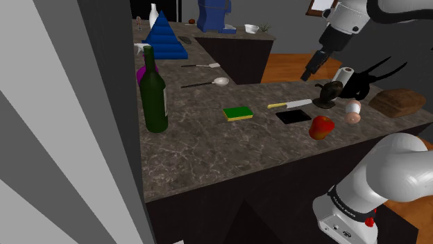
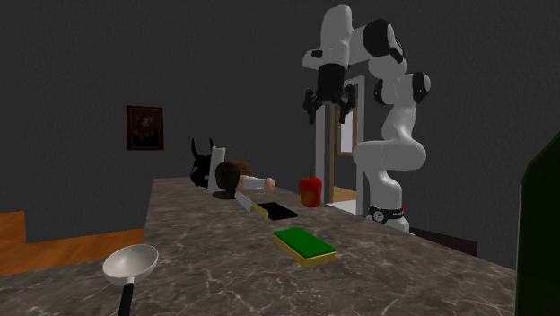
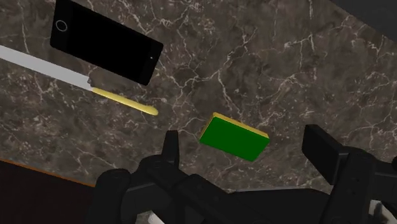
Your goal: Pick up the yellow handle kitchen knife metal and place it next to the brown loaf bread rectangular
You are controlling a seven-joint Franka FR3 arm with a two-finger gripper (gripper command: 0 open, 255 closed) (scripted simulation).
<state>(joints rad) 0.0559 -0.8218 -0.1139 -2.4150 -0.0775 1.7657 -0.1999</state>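
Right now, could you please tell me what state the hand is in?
Hand: open, holding nothing; the knife lies on the counter.

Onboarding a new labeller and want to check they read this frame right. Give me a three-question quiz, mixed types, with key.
1. True or false: the gripper is holding the knife.
2. Which of these lies closest to the knife's blade? A) green bottle B) black phone C) spoon
3. Fill in: the sponge has a ____ top over a yellow base.
Key: 1 false, the open gripper hangs above the counter and the knife lies flat on it. 2 B. 3 green.
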